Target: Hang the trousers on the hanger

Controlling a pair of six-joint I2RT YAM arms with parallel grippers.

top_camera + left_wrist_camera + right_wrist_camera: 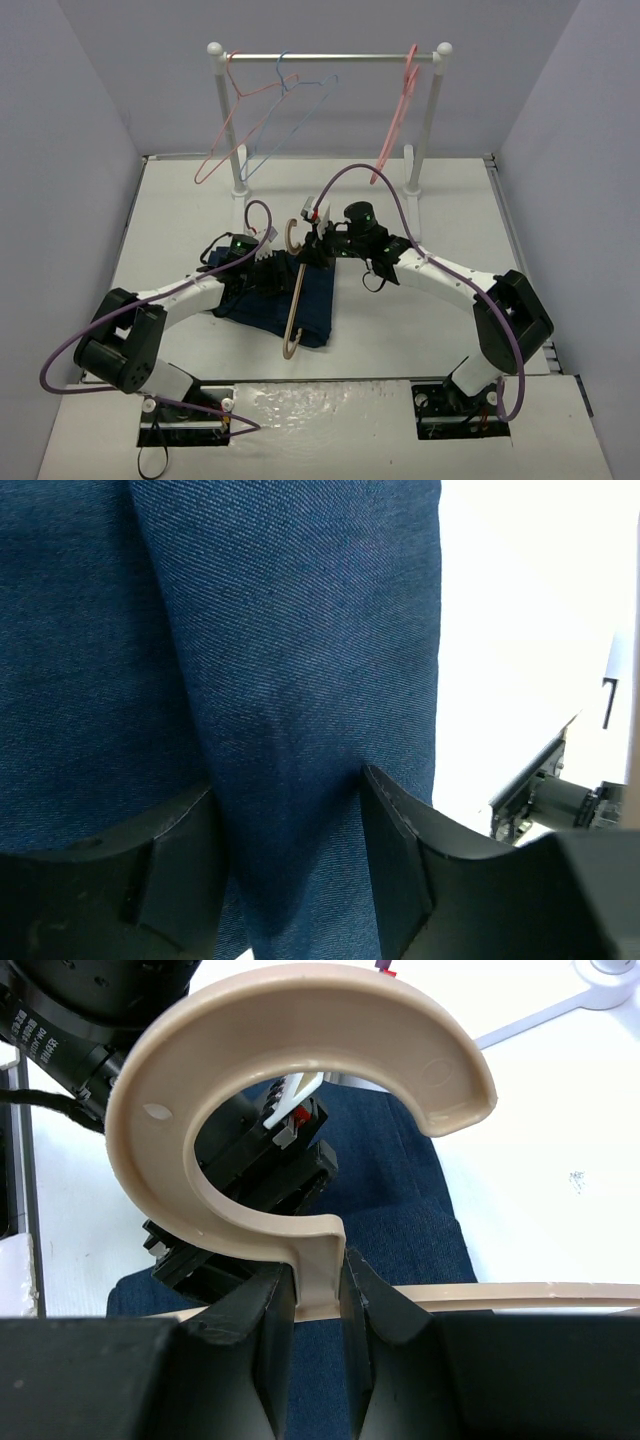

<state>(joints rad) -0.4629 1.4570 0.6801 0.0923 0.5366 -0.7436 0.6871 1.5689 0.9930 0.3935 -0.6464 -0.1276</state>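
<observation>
Navy cloth fills the half-closed jaws of the left gripper (288, 780), which grips a raised fold of the trousers (250, 630) from both sides. Just beside it, the right gripper (320, 1280) is clamped tight on the neck of the hanger (300, 1000), directly below its hook; seen from above, the tan frame stretches across the garment. The trousers lie bunched on the white table (420, 330) between the two arms, with a rail (330, 57) of thin pink and blue hangers well behind.

Bright even light, soft shadows; glare on table (520, 630), L-wrist view.
</observation>
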